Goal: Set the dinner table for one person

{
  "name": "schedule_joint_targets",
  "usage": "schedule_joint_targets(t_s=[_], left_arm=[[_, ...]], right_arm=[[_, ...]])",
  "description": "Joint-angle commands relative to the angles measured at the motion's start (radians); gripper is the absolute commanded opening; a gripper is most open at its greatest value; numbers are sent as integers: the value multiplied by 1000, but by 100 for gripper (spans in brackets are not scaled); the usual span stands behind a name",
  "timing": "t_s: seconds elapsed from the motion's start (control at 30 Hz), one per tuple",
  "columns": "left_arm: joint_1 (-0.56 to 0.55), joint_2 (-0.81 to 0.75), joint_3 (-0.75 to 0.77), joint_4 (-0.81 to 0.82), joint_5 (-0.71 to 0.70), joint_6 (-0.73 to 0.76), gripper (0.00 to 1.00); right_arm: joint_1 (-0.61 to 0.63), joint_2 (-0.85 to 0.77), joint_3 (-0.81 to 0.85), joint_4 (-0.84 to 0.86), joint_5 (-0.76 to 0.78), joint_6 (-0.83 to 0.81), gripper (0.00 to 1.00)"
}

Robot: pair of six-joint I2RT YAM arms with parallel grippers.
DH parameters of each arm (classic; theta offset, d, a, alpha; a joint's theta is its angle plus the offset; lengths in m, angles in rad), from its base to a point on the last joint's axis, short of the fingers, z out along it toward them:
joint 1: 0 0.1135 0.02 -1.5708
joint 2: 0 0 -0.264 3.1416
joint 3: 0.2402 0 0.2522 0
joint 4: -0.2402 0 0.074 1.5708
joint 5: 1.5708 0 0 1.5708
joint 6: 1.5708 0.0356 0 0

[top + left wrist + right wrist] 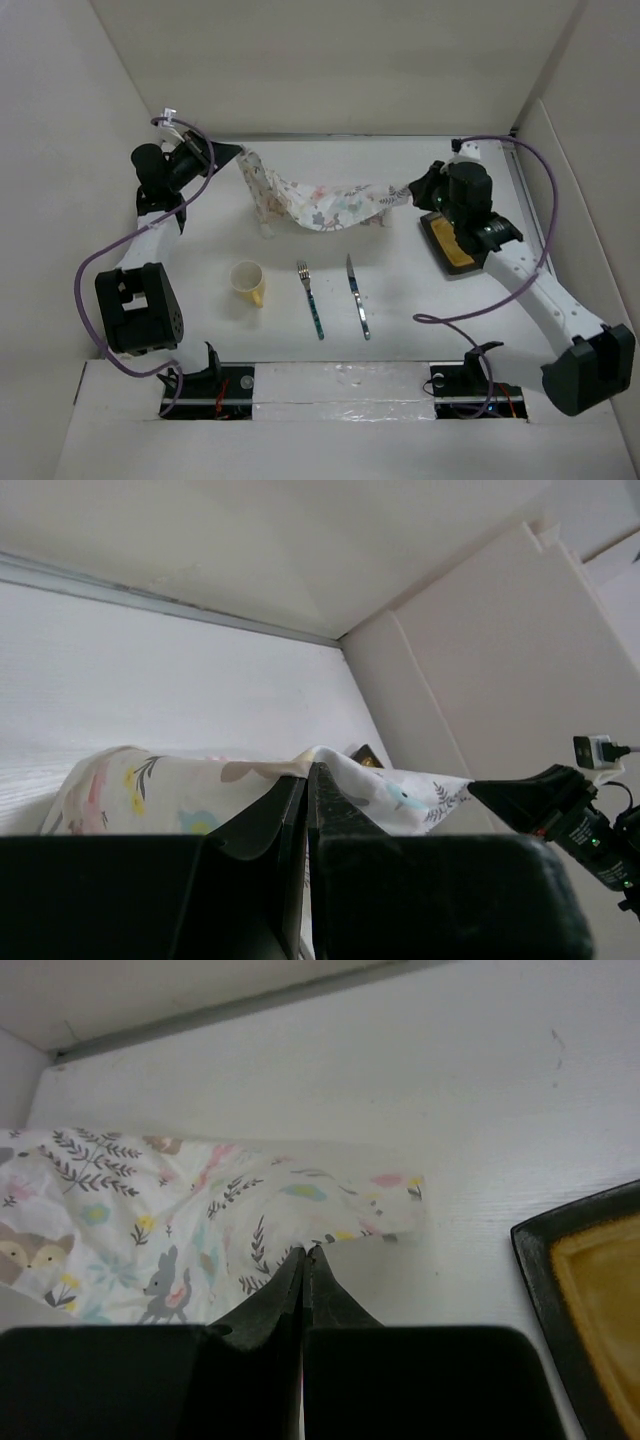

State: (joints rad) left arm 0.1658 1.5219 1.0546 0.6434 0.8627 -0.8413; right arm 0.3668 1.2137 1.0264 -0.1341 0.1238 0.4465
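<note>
Dinner table [450, 1080]; cloth [150, 1220] and plate [590, 1300] cut off.

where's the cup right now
In the top view the cup stands on the left half of the dinner table, just left of the fork and nearer the arm bases than the patterned cloth.

Soft white cloth [320, 205], printed with pastel animals and grey leaves. Pale-yellow round cup [248, 281]. Slim metal fork [311, 300] and knife [358, 297], silver with teal handles. Rectangular plate [451, 245], mustard inside, black rim. Matte-white flat table [400, 280].
</note>
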Motion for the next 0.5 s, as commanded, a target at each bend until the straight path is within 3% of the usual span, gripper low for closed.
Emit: schedule_joint_targets(t_s=[0.0, 0.1, 0.23, 0.47], left_arm=[[5, -149, 1, 156, 10, -94, 0], [5, -201, -24, 221, -13, -169, 0], [5, -197, -54, 277, -36, -214, 0], [5, -40, -36, 332, -83, -263, 0]], right_arm=[[0, -172, 110, -21, 31, -34, 0], [0, -267, 188, -67, 60, -43, 0], [-9, -260, 261, -96, 62, -46, 0], [-147, -14, 374, -33, -56, -45, 0]])
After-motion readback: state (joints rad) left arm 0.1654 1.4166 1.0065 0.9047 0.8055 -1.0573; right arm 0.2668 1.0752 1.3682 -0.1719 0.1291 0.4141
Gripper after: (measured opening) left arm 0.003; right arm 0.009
